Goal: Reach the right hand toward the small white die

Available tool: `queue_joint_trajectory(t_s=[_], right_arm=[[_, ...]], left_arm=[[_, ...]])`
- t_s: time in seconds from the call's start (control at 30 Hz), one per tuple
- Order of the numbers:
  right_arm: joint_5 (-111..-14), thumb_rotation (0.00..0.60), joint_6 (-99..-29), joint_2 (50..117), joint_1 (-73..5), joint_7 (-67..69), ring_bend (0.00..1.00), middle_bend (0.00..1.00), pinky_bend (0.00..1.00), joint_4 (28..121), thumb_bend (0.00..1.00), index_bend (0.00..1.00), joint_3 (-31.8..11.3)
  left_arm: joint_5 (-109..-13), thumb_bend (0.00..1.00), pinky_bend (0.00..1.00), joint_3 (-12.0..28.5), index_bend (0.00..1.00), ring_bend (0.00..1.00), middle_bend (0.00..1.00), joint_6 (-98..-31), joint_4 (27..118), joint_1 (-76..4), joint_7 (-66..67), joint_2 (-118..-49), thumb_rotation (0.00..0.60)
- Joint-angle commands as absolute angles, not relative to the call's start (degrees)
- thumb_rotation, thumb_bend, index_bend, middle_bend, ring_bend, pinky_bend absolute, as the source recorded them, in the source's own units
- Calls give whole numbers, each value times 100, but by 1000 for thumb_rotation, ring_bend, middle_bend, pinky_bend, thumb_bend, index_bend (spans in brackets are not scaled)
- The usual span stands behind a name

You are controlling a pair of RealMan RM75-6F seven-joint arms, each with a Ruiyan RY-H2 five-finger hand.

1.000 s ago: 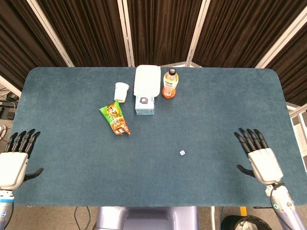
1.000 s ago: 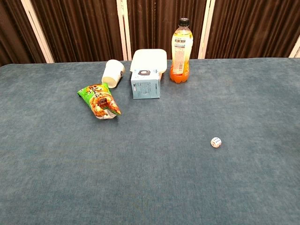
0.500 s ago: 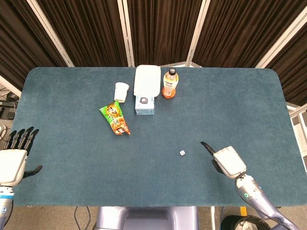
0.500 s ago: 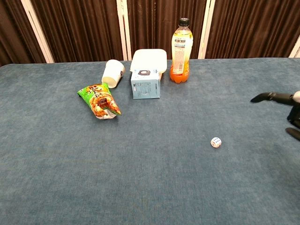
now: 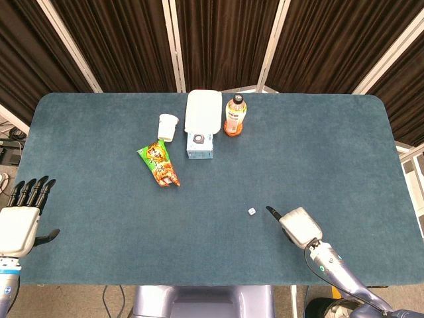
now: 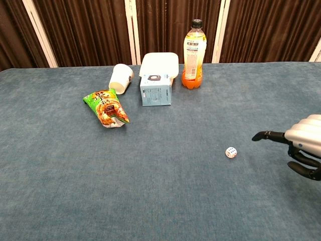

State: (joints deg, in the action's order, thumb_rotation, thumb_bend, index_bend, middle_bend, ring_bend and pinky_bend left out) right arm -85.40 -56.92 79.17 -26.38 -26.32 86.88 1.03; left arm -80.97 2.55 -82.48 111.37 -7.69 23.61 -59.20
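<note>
Small white die [image 6: 230, 152] flat on table, right hand [image 6: 304, 142] near

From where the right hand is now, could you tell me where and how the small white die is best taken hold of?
Probably a pinch across two opposite side faces of the die, coming down from above. It is a small cube sitting flat on the table with open cloth all round, so only its sides and top can be reached. The right hand is beside it, not touching.
</note>
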Motion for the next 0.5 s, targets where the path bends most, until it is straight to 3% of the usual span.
queue_joint_trajectory(t_s=[0.03, 0.5], right_arm=[[-8497, 600, -5623, 8032, -2683, -2826, 789, 835, 1000, 8649, 573, 109, 134], [-8285, 600, -5493, 8325, -2835, -3246, 789, 835, 1000, 8747, 573, 117, 68]], left_arm=[[-8062, 0, 0, 267, 0, 0, 0, -8260, 11139, -768, 2389, -5932, 600], [-7996, 0, 0, 268, 0, 0, 0, -8242, 11148, -789, 2456, -5962, 600]])
